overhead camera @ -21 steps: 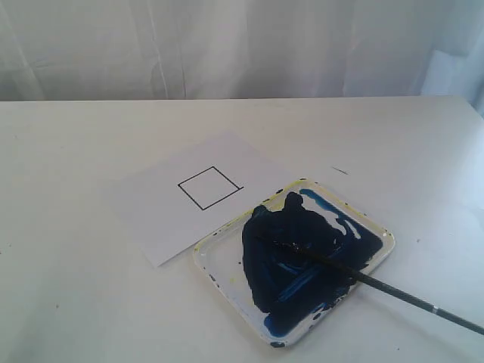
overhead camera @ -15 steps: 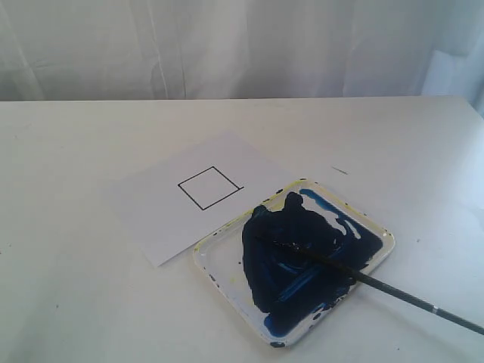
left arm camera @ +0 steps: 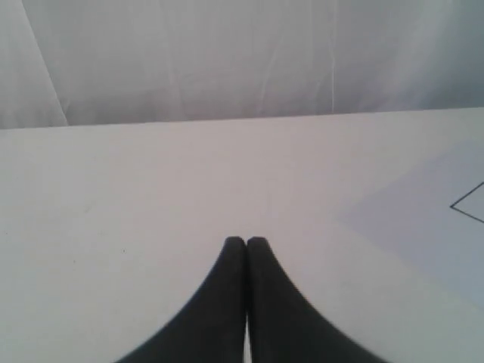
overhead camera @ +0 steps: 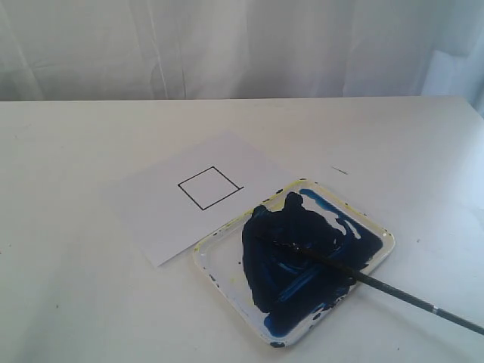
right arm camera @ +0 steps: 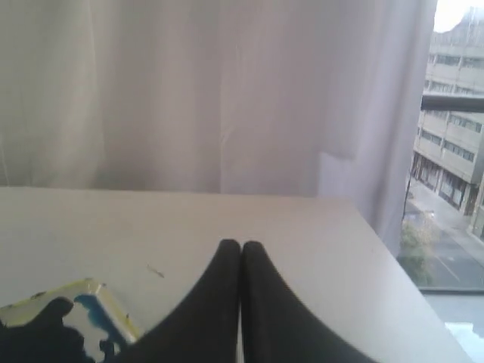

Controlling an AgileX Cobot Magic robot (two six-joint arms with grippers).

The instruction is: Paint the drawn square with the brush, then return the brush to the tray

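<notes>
The drawn square is blank white inside its thin black outline, on a white paper sheet. To its right sits the white tray, smeared with dark blue paint. The black-handled brush lies across the tray, tip in the paint, handle sticking out over the table to the right. Neither gripper shows in the exterior view. My left gripper is shut on nothing above bare table, a corner of the square off to one side. My right gripper is shut and empty, with a corner of the tray beside it.
A white table carries everything, with a white curtain behind its far edge. A small dark mark lies on the table beyond the tray. The right wrist view shows the table's side edge and a window past it.
</notes>
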